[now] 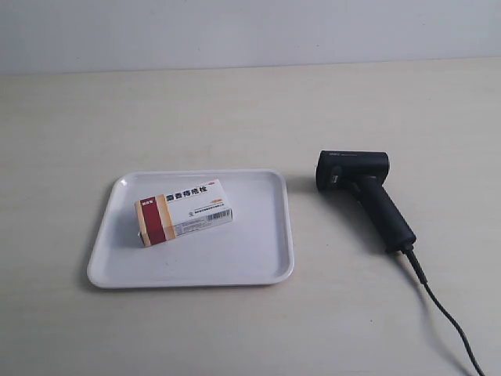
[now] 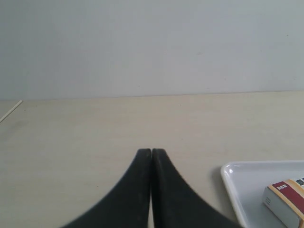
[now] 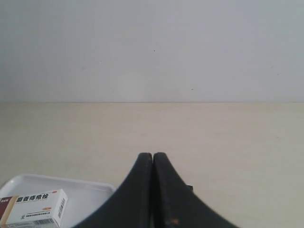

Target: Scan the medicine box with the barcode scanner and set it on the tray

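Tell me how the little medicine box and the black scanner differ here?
The medicine box is white with a red and tan band; the barcode scanner is black. The box lies inside the tray; the scanner lies on the bare table beside it, trailing a cable. Neither is held.

A pale beige matte tabletop carries a flat white plastic tray at lower left and a black pistol-shaped barcode scanner at right, cable trailing to the lower right corner.
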### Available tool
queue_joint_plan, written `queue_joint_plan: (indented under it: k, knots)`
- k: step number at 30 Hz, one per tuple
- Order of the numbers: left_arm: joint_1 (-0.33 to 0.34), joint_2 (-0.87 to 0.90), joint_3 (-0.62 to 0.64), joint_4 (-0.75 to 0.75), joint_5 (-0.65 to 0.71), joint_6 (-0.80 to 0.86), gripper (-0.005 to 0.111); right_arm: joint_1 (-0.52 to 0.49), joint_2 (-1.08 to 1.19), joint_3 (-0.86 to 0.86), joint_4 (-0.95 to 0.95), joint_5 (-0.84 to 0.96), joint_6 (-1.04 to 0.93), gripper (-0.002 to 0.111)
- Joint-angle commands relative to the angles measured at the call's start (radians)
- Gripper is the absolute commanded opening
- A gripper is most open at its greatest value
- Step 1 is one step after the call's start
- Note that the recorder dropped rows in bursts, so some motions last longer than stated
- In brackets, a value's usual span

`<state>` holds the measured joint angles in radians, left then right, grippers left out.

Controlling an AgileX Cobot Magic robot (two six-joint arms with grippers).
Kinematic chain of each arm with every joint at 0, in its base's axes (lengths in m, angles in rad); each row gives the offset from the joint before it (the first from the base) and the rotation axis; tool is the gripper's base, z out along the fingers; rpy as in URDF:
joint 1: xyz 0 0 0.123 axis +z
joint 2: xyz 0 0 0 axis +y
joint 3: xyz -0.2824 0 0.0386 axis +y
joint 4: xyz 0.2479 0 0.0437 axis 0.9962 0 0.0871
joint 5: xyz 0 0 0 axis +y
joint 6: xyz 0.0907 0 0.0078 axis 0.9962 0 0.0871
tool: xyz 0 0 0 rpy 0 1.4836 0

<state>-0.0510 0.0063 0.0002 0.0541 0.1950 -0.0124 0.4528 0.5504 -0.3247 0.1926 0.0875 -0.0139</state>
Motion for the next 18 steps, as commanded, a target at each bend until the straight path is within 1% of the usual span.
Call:
queue_joint_plan:
  k: [1, 6, 10, 13, 15, 18]
  knots:
    - [0.002, -0.006, 0.0, 0.003, 0.008, -0.009, 0.003, 0.0, -0.003, 0.002, -0.008, -0.007, -0.012, 0.0]
    - [0.002, -0.006, 0.0, 0.003, 0.008, -0.009, 0.003, 0.0, -0.003, 0.002, -0.04, 0.006, -0.013, 0.0]
    - [0.002, -0.006, 0.0, 0.003, 0.008, -0.009, 0.003, 0.0, -0.003, 0.002, -0.116, 0.106, -0.013, 0.0]
    - [0.002, -0.006, 0.0, 0.003, 0.008, -0.007, 0.003, 0.0, -0.003, 0.01, -0.116, 0.174, -0.011, 0.0]
    - [0.002, -0.006, 0.0, 0.003, 0.008, -0.007, 0.003, 0.0, -0.003, 0.032, -0.116, 0.172, -0.001, 0.0]
    - [0.002, -0.006, 0.0, 0.003, 0.008, -0.007, 0.003, 0.0, -0.005, 0.101, -0.125, 0.087, 0.027, 0.0]
